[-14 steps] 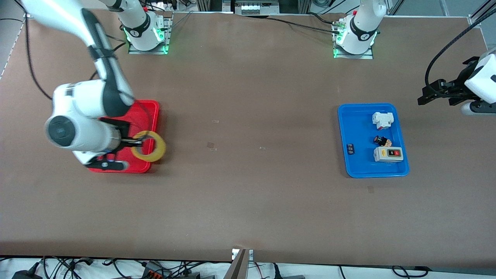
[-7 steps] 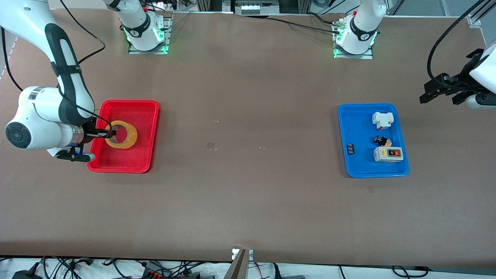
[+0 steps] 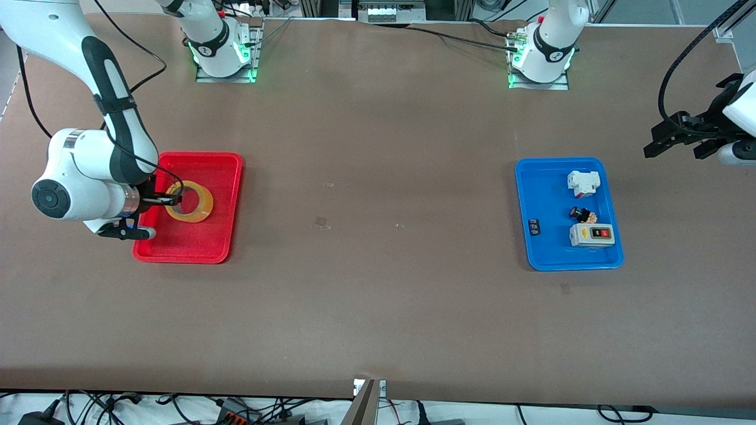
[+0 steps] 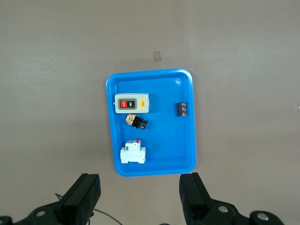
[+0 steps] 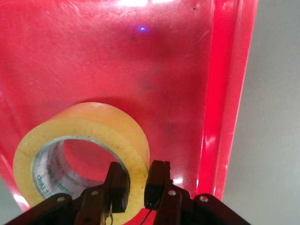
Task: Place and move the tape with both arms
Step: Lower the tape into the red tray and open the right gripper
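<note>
I have the right gripper (image 3: 170, 199) clamped on the wall of the tape (image 3: 190, 201), one finger inside the hollow core and one on the outer face (the right wrist view shows this plainly, with the fingers (image 5: 157, 180) pinching the yellow band (image 5: 82, 154)). The roll sits over the red tray (image 3: 218, 248), which lies at the right arm's end of the table; I cannot tell whether it touches the tray floor. My left gripper (image 3: 679, 136) waits with its jaws spread wide and empty, up over bare table at the left arm's end, beside the blue tray (image 3: 543, 254). That tray holds a white switch box (image 3: 592, 235), a white breaker (image 3: 583, 182), a small black push-button part (image 3: 582, 214) between them, and a tiny black piece (image 3: 534, 226).
</note>
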Robot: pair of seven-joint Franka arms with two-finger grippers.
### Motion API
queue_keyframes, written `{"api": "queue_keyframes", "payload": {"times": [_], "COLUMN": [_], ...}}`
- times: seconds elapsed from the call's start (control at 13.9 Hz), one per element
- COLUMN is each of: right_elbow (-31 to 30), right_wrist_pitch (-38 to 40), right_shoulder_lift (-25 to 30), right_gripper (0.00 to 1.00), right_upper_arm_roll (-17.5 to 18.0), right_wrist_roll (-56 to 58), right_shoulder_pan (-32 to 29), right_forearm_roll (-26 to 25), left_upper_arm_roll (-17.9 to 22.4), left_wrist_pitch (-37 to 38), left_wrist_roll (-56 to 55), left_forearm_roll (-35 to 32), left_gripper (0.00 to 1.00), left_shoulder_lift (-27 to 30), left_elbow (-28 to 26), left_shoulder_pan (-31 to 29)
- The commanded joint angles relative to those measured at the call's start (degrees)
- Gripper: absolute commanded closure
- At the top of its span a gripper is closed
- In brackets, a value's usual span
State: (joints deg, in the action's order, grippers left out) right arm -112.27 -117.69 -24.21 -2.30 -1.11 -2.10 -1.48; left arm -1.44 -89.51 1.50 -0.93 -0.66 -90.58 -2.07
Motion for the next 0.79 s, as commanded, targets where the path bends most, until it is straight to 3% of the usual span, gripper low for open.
{"api": "queue_keyframes", "payload": {"times": [0.0,0.07,0.14,0.29,0.57,0.72], "right_elbow": [-5.67,-6.02,-6.03,-5.68,-3.05,3.08], "right_wrist_pitch": [-4.12,-4.74,-5.44,-5.54,-0.99,5.68], "right_shoulder_lift": [4.34,4.26,3.91,3.82,8.72,10.67], "right_gripper": [0.96,0.92,0.71,0.0,0.0,0.0], "right_upper_arm_roll": [0.45,0.45,0.45,0.45,0.8,1.15], "right_wrist_roll": [1.46,1.46,1.46,1.37,0.59,0.85], "right_shoulder_pan": [-0.27,-0.27,-0.27,-0.36,0.25,0.61], "right_forearm_roll": [-0.89,-0.89,-0.98,-0.89,-0.89,-0.89], "left_upper_arm_roll": [-0.23,-0.32,-0.32,-0.4,-0.4,-0.4], "left_wrist_pitch": [1.09,1.18,1.36,2.67,2.59,2.59], "left_wrist_roll": [0.52,0.52,0.52,0.52,0.35,0.26], "left_forearm_roll": [0.93,0.84,0.93,0.93,1.81,1.9], "left_gripper": [0.0,0.0,0.0,0.0,0.0,0.0], "left_shoulder_lift": [0.23,0.23,0.23,0.23,0.23,0.23], "left_elbow": [1.02,1.02,1.02,1.02,1.11,1.63], "left_shoulder_pan": [-0.31,-0.31,-0.31,0.04,0.22,0.22]}}
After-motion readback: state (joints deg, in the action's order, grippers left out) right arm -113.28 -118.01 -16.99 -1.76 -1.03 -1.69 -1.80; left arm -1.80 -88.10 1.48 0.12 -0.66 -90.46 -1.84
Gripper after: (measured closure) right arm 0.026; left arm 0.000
